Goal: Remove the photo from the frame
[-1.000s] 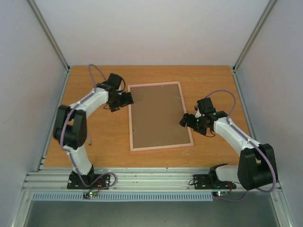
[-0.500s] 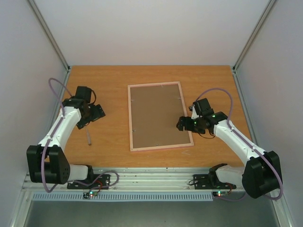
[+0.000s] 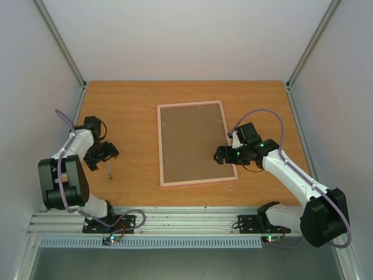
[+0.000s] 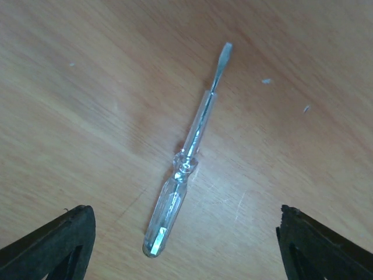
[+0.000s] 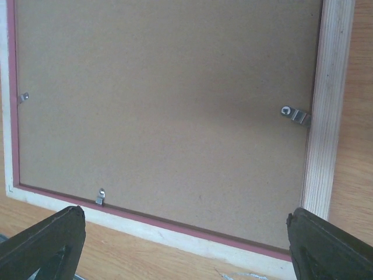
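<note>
The frame (image 3: pixel 160 146) lies face down in the middle of the table, showing its light wood back and a pink edge. The brown backing board (image 3: pixel 192 143) fills it, held by small metal clips (image 5: pixel 294 115). The photo is hidden under the board. My right gripper (image 3: pixel 219 155) is open and empty, just above the frame's right side; the right wrist view shows the board (image 5: pixel 169 99) and the wood rim (image 5: pixel 326 116) between its fingers. My left gripper (image 3: pixel 106 154) is open and empty at the far left, over a clear screwdriver (image 4: pixel 183 157).
The clear-handled screwdriver (image 3: pixel 109 170) lies on the wooden table left of the frame, blade pointing back under my left gripper (image 4: pixel 186 256). Two more clips (image 5: pixel 100 196) sit along the board's edges. White walls enclose the table on three sides.
My left arm has swung away from the frame's left edge to the far left and now hangs over the screwdriver. My right gripper has shifted slightly left over the frame's right side.
</note>
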Tool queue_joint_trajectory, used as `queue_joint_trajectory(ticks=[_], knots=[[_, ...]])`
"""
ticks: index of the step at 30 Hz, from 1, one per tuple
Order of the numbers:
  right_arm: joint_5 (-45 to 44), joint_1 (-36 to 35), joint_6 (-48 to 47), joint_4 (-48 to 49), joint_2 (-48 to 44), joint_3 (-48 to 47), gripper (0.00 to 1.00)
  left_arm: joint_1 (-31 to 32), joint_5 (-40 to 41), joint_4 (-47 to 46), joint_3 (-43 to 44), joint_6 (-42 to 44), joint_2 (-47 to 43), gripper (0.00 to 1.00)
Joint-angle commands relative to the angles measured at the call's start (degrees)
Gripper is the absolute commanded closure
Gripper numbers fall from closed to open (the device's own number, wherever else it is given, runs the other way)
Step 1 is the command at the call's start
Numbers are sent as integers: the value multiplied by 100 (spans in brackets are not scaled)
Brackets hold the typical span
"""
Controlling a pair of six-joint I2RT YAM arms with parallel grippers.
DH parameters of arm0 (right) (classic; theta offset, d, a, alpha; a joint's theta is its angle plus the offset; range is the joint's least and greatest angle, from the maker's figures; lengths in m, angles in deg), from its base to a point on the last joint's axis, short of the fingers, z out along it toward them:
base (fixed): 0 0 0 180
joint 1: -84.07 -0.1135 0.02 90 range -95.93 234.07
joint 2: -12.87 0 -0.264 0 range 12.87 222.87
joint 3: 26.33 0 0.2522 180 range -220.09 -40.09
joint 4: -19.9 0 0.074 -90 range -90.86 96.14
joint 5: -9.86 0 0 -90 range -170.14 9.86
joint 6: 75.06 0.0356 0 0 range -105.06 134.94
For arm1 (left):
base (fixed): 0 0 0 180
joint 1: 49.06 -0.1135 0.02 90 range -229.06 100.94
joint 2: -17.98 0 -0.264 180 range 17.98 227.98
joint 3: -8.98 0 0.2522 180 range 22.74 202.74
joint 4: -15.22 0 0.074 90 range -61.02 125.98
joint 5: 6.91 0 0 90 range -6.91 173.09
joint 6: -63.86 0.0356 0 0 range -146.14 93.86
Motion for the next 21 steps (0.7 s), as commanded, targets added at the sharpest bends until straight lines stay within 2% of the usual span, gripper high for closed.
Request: queue_joint_trajectory(ticks=[1, 7, 14, 17, 21], knots=[[-22, -72, -73, -20, -147, -37, 5, -39, -200, -212, 54, 278, 439, 18], [-110, -72, -69, -45, -167, -7, 5, -51, 78, -333, 121, 485, 842, 30], [-127, -72, -47, -52, -118, -3, 5, -79, 8, -481, 230, 536, 1271, 46], [-185, -72, -81, -95, -88, -5, 5, -90, -39, -534, 261, 542, 1448, 54], [-154, -73, -73, -106, -80, -40, 6, -87, -228, -542, 268, 533, 1562, 71]])
